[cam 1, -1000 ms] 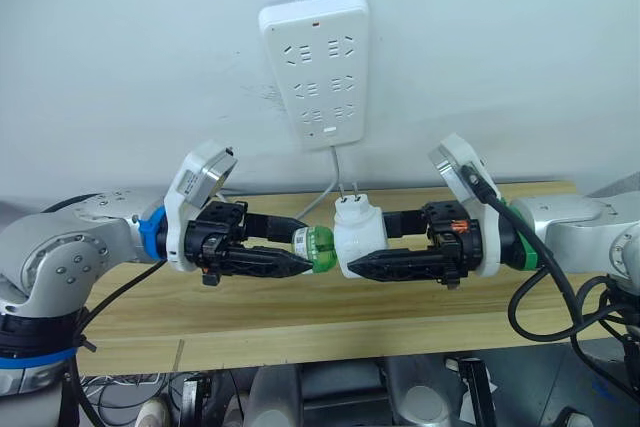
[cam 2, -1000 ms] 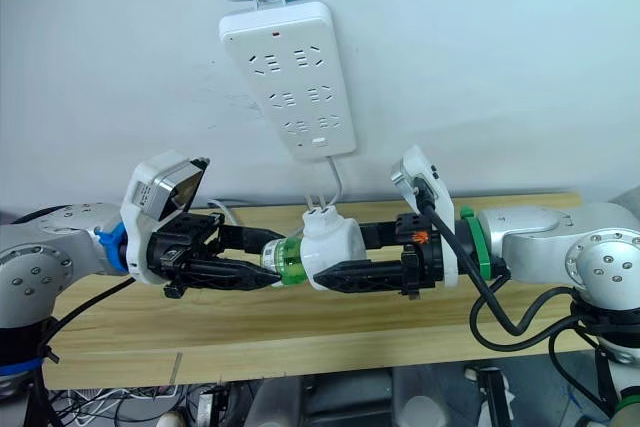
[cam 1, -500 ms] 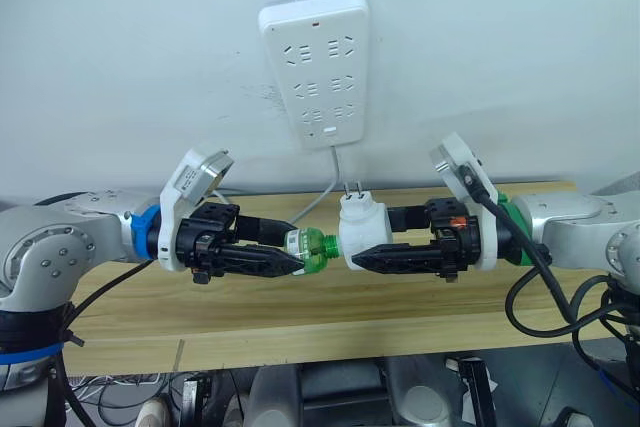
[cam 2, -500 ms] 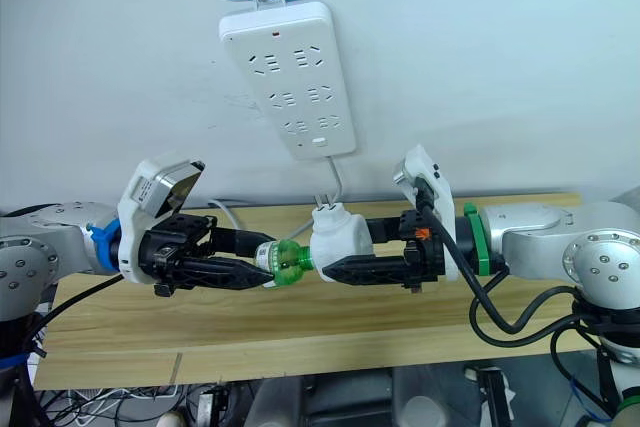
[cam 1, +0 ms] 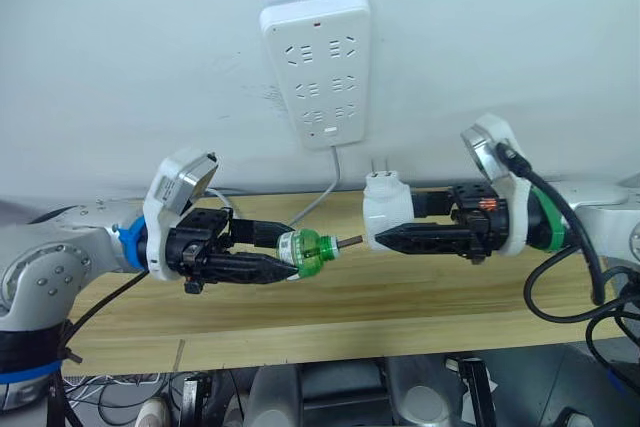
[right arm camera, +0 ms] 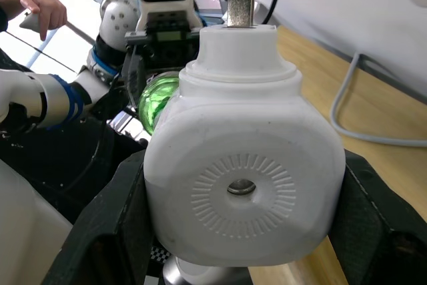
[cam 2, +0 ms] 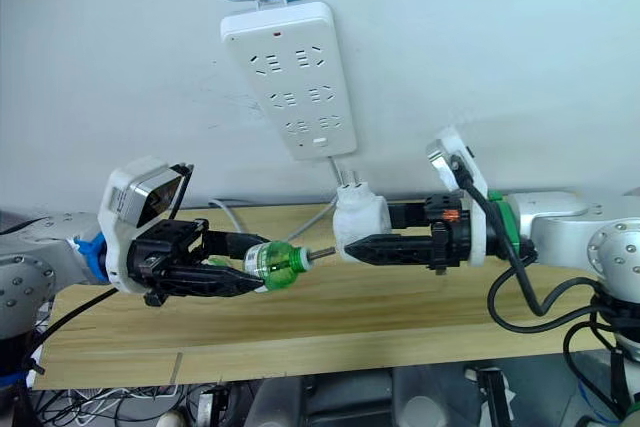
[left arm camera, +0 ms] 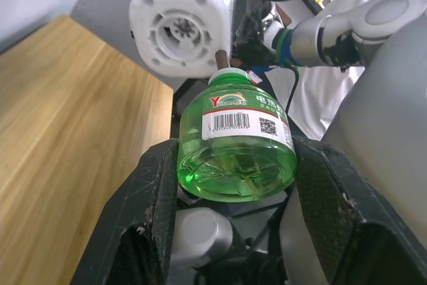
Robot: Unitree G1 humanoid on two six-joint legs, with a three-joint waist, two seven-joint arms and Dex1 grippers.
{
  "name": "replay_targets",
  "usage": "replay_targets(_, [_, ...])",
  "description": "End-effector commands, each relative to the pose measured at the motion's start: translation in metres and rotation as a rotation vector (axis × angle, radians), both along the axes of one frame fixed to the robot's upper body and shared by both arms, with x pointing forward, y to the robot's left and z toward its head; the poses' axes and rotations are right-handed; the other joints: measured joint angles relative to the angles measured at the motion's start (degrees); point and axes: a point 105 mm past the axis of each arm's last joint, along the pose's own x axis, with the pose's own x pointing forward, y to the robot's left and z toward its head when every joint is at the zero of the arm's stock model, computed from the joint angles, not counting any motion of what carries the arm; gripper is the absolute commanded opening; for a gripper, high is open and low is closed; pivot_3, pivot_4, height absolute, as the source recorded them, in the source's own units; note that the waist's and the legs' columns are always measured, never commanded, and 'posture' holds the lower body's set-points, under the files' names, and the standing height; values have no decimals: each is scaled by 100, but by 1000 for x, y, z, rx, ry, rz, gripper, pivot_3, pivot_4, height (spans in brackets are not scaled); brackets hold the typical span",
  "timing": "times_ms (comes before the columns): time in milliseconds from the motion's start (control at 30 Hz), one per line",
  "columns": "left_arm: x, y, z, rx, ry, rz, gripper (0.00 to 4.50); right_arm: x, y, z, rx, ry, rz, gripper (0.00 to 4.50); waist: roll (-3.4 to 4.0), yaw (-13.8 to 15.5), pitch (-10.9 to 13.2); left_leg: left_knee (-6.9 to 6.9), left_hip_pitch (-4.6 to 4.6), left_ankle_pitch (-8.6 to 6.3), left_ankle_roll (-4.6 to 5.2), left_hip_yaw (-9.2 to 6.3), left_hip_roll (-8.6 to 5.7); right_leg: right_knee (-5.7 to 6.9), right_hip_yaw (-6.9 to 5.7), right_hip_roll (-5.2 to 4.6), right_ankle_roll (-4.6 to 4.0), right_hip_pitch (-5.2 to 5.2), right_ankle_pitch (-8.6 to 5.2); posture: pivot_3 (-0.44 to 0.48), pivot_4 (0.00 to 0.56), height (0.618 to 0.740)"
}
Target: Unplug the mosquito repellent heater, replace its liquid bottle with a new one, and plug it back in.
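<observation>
The mosquito repellent heater (cam 1: 386, 215), a white rounded unit with its prongs pointing up, is held in the air over the wooden table by my right gripper (cam 1: 392, 225), which is shut on it. My left gripper (cam 1: 284, 253) is shut on the green liquid bottle (cam 1: 306, 251). The bottle's thin wick (cam 1: 347, 243) points at the heater, with a small gap between bottle and heater. In the left wrist view the bottle (left arm camera: 237, 145) sits between the fingers (left arm camera: 157, 198), below the heater's open underside (left arm camera: 181, 21). The right wrist view shows the heater's vent end (right arm camera: 243, 185).
A white multi-socket power strip (cam 1: 315, 67) hangs on the wall above, and its cable (cam 1: 322, 197) drops to the wooden table (cam 1: 400, 297). A person's hand (right arm camera: 40, 8) shows far off in the right wrist view.
The grippers have moved apart: the left went left with the bottle, the right went right with the heater. The bottle and its wick have come out of the heater.
</observation>
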Motion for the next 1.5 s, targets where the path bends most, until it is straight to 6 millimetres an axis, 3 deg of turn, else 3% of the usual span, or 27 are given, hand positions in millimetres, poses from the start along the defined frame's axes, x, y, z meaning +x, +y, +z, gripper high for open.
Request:
replay_targets(33, [-3,1,2,-19,-98,0,2247,-14,-3,9,17,-18,68,3052,0,-2,0,0,0,0,0,0,0,0,0,0,0,0,0,-193,360,740])
replay_targets(167, [0,3,-1,-49,-144,23,2247,-18,-9,8,2,-5,79,3052,0,4,0,1,0,0,0,0,0,0,0,0,0,1,0,-195,360,740])
replay_targets(367, [4,0,4,-123,-223,51,2247,1,-34,-15,-103,17,-49,3052,-1,12,0,3,-1,0,1,-1,-4,3,-1,0,0,3,0,-197,359,740])
replay_targets(633, [8,-6,11,-236,-281,69,2247,42,-81,-59,-378,-17,-285,3052,0,0,-1,4,2,-1,1,3,-6,9,4,0,0,1,0,-212,355,740])
replay_targets(967, [8,-10,11,-257,-295,79,2247,80,-124,-113,-775,-82,-407,3052,-1,-20,-1,7,3,-1,1,8,-7,17,11,0,0,-2,0,-196,364,740])
replay_targets(1167, [5,-10,10,-250,-297,88,2247,106,-142,-127,-945,-116,-495,3052,-1,-13,-1,6,4,-1,1,10,-8,18,12,-2,0,-2,0,-179,367,740])
replay_targets(1500, [2,-10,8,-248,-297,102,2247,129,-162,-137,-1119,-134,-567,3052,0,4,-1,6,5,0,0,8,-7,20,10,-2,0,-1,0,-161,373,740])
